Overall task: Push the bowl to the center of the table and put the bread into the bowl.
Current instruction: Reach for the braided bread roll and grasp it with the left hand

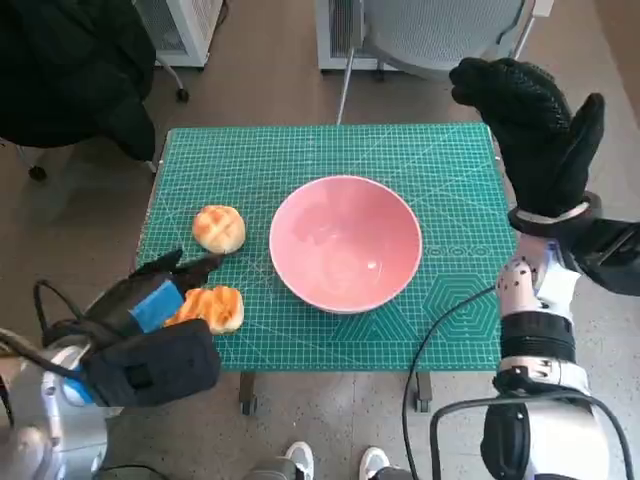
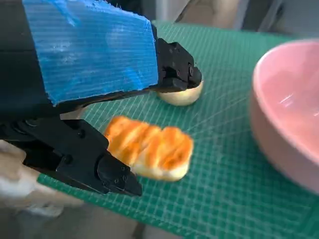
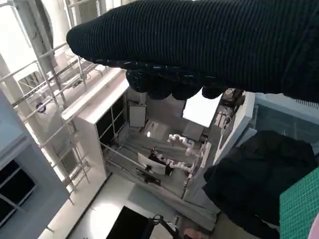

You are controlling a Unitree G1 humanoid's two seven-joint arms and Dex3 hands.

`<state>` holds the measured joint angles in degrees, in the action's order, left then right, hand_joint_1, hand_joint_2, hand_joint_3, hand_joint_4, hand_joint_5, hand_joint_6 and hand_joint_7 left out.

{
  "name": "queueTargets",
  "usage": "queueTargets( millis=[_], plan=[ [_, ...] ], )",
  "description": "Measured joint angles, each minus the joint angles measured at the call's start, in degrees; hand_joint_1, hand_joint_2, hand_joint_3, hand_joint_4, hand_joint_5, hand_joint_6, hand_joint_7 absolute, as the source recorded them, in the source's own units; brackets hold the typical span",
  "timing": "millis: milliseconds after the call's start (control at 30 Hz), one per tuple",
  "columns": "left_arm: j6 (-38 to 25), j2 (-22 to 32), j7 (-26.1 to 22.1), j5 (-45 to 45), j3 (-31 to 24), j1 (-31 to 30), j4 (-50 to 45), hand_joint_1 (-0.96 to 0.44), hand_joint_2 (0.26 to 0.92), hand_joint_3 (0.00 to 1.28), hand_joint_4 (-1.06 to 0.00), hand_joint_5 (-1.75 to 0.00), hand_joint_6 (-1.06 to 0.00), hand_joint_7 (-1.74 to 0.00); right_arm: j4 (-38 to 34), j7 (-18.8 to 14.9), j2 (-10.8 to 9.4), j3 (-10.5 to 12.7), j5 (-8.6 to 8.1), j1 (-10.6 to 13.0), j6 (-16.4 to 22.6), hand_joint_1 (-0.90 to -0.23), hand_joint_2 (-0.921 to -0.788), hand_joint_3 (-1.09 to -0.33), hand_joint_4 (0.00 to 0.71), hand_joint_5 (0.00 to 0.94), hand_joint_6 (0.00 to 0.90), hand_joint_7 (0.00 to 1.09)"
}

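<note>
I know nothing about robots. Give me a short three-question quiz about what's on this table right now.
1. True or false: a piece of bread already lies inside the pink bowl.
2. How many pieces of bread are on the green mat?
3. Which hand is nearest the bread? A. left hand B. right hand

Key
1. False; the bowl holds nothing.
2. Two: the round bun and the long striped bread.
3. A; it is open over the long striped bread, while the right hand is raised off the table.
</note>
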<state>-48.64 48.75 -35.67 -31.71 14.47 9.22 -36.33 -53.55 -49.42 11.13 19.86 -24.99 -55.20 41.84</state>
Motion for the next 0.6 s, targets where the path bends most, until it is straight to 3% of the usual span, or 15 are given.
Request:
queueTargets(
  millis=[600],
  plan=[
    [0.14, -3.94, 0.44, -6.45, 5.21, 1.73, 7.69, -0.09, 0.755, 0.0, -0.1, 0.0, -0.3, 0.0, 0.94, 0.0, 0.01, -0.01, -0.07, 0.39, -0.83, -0.701, -0.921, -0.873, 0.232, 0.0, 0.306, 0.0]
  ],
)
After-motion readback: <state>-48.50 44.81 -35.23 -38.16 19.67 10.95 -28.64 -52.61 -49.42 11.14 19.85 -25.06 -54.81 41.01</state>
